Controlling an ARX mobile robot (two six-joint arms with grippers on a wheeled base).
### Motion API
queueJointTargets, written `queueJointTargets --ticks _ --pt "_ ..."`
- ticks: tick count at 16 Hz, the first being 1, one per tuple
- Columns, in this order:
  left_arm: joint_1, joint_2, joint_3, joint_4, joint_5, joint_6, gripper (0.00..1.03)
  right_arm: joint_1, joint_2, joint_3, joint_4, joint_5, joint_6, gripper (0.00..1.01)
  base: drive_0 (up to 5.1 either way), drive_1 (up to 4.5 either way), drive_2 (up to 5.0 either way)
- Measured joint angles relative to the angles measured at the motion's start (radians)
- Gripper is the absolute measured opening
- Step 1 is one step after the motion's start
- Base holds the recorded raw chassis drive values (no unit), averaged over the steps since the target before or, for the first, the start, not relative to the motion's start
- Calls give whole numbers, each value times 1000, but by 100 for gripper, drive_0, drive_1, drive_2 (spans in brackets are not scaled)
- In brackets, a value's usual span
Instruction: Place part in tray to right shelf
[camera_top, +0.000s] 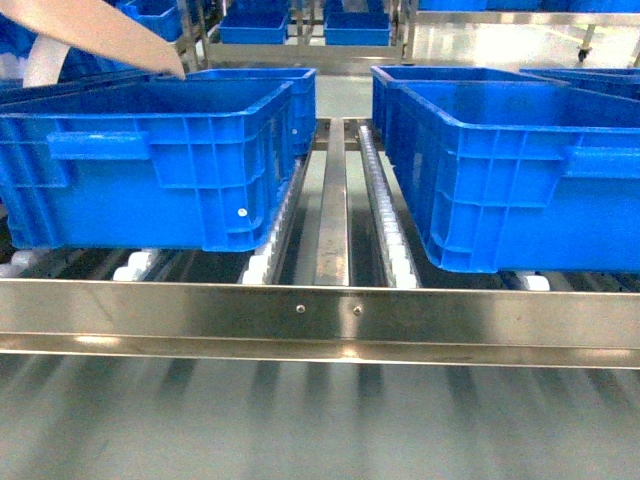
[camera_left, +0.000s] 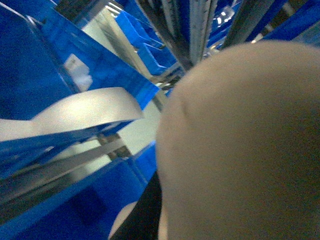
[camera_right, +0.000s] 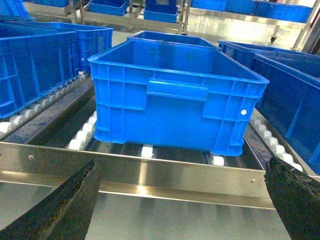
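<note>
The cream-beige part (camera_top: 95, 30) hangs in the air at the top left of the head view, over the left blue crate (camera_top: 150, 160). It fills the right half of the left wrist view as a blurred beige mass (camera_left: 240, 145). Only a dark finger (camera_left: 145, 215) of my left gripper shows beside it, holding the part. My right gripper (camera_right: 180, 210) is open and holds nothing. It sits low in front of the right shelf's steel front beam (camera_right: 150, 172). The part is in my left gripper.
Two big blue crates (camera_top: 520, 170) sit on the shelf's white roller tracks (camera_top: 385, 200), with a gap between them. One crate (camera_right: 175, 95) stands straight ahead of the right gripper. More crates and racks stand behind. A smooth steel surface (camera_top: 320, 420) lies before the beam.
</note>
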Motion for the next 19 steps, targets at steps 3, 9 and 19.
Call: queueJointTargets --ticks 3,9,19 --pt "1 18 8 -8 7 41 15 0 0 0 0 0 0 98 0 0 0" --pt "10 -23 -41 36 66 76 15 0 0 0 0 0 0 98 0 0 0" --pt "58 -1382 -1315 -210 497 743 15 33 -106 -61 13 59 107 41 0 0 0"
